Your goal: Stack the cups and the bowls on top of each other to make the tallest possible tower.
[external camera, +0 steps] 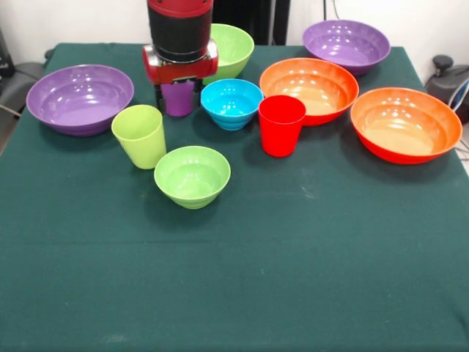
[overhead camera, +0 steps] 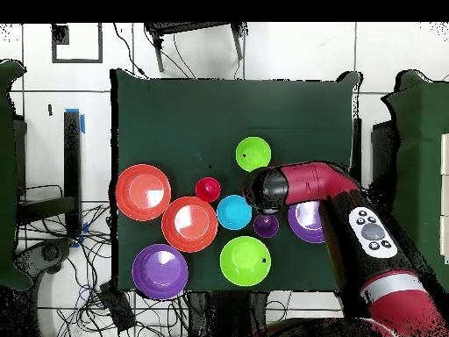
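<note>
My gripper hangs at the back left, its fingers open on both sides of the translucent purple cup, whose base is at table level. The lime-green cup stands in front of it and the red cup is in the middle. The small blue bowl sits between the purple and red cups. Nearest the front is the small lime-green bowl. Each cup and bowl stands alone, and no tower shows.
A medium lime-green bowl sits behind the gripper. Wide purple bowls lie at the left and back right, and two orange bowls lie at the right. The red arm hides the lime-green cup from overhead.
</note>
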Available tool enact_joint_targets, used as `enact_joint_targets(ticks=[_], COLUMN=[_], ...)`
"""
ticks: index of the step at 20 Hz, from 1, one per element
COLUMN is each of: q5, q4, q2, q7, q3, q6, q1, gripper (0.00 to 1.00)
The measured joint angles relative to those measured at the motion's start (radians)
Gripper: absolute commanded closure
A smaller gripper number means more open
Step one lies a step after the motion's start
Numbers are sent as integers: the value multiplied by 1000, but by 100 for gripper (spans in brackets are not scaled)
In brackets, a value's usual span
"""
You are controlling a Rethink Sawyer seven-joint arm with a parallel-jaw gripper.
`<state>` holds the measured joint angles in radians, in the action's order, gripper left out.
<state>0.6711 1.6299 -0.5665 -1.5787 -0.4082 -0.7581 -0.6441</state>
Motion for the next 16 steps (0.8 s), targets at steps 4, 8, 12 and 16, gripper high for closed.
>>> enact_joint_targets(ticks=[4,8,12,16], q5=[0,0,0,0], q4=[-12,-28,-39,-44], q2=[-10,-11,-11,-11], q7=[0,0,0,0], q3=[0,0,0,0], q6=[-20,-49,-67,-71], q1=[0,0,0,0], gripper=[0,0,0,0])
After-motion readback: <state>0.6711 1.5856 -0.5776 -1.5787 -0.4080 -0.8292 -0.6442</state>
